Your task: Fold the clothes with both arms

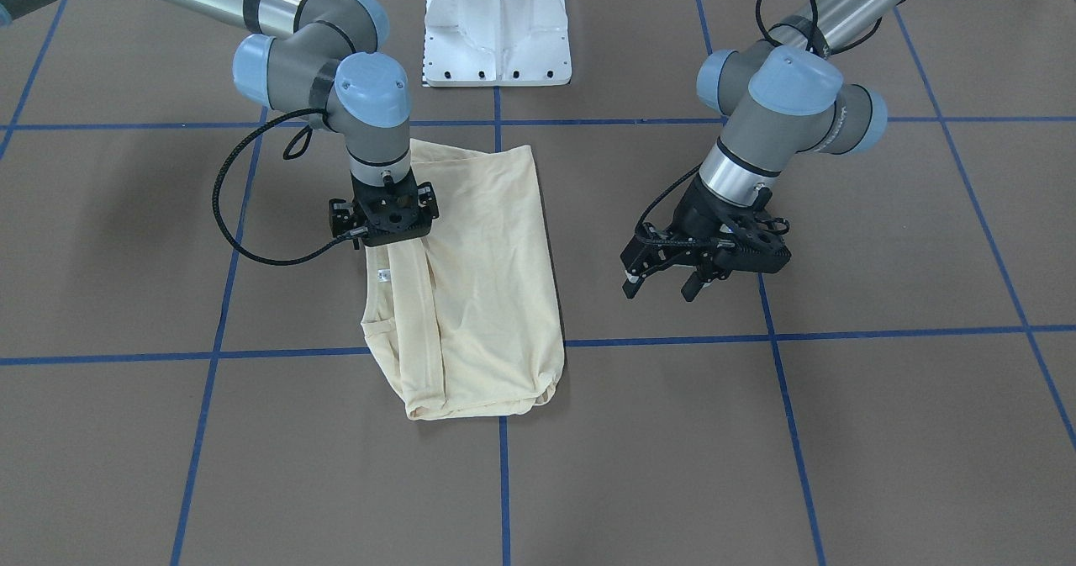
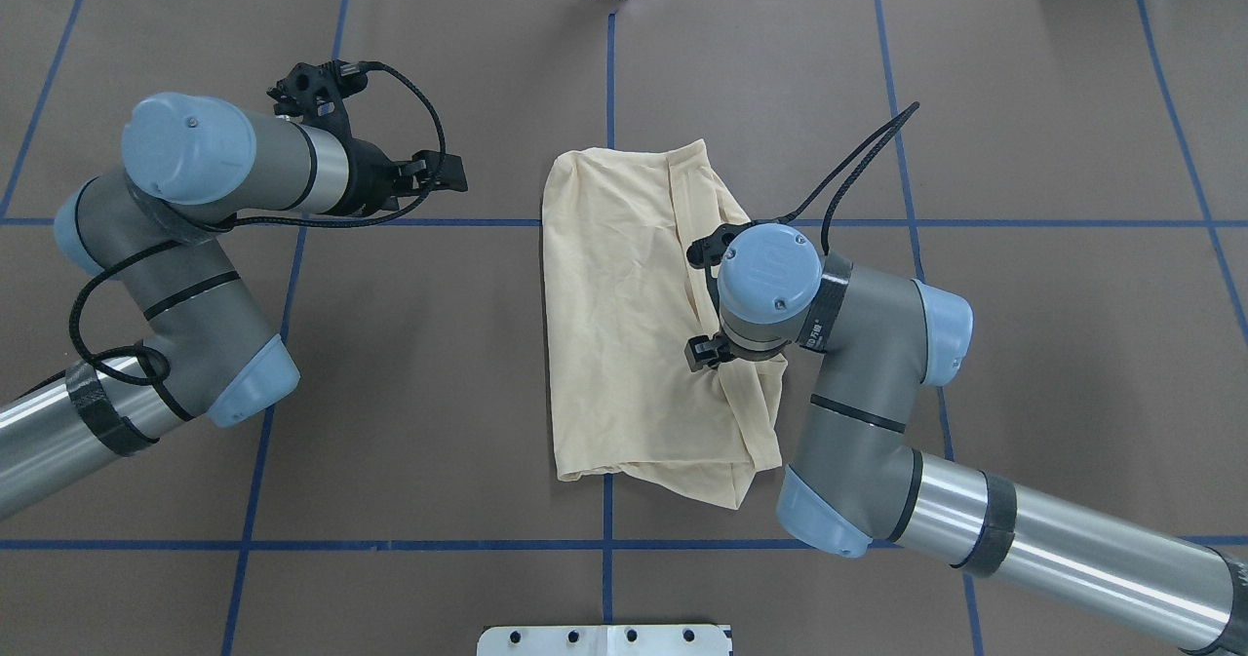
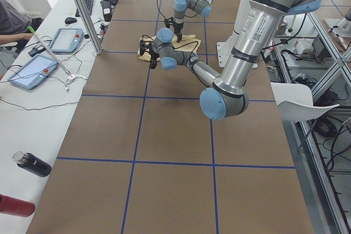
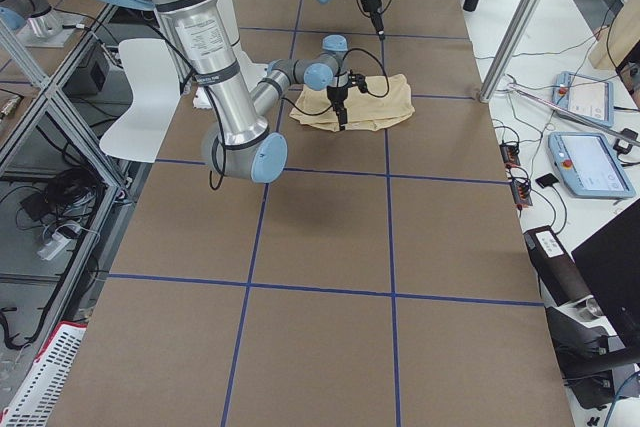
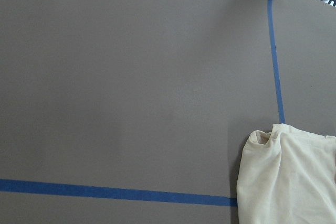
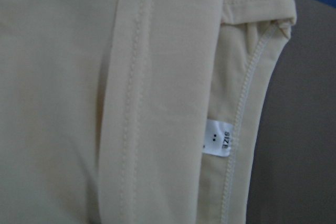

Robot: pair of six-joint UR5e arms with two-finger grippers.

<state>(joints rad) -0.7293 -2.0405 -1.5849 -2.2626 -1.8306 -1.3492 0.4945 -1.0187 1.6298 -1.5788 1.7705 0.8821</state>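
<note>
Cream T-shirt (image 1: pixel 479 280) lying folded into a rectangle at the centre of the brown tabletop (image 1: pixel 841 448).
The right gripper (image 1: pixel 385 219) points down onto it, fingers hidden (I cannot tell their state). The shirt's white neck label (image 6: pixel 217 139) bears tiny unreadable print. The left gripper (image 1: pixel 672 284) hovers beside, fingers apart.

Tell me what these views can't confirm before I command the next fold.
Right gripper jaws: hidden under its own wrist in the front-facing and overhead views; whether it holds the T-shirt is unclear.
Neck label text: blurred in the right wrist view.
Side views: that gripper is too small to judge.
</note>
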